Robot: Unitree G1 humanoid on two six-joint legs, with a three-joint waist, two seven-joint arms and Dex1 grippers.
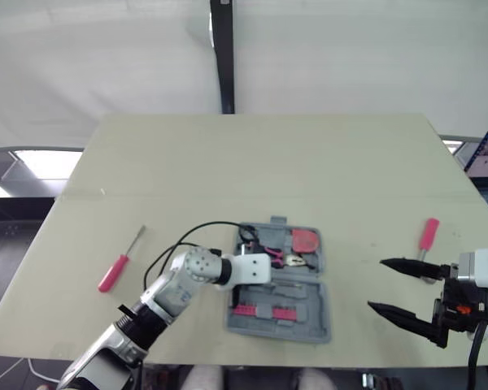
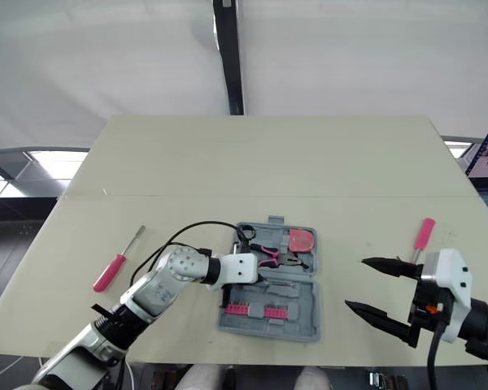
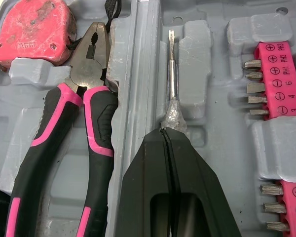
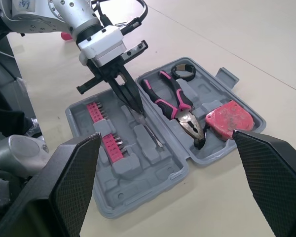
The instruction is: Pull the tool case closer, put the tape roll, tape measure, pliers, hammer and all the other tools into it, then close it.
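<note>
My left end effector (image 3: 170, 129) pinches the slim clear-handled screwdriver (image 3: 172, 64) in a groove of the grey plastic tool case (image 1: 313, 313). I should press it flat before releasing. Meanwhile my right end effector (image 1: 376, 284) hangs spread, empty.

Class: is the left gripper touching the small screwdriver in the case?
Touching: the left wrist view shows the left gripper shut on the clear handle of the small screwdriver.

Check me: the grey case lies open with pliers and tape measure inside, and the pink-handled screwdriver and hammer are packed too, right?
Not quite: the left screwdriver and the hammer lie on the table, outside the open case, as the left eye view shows. The rest holds.
</note>
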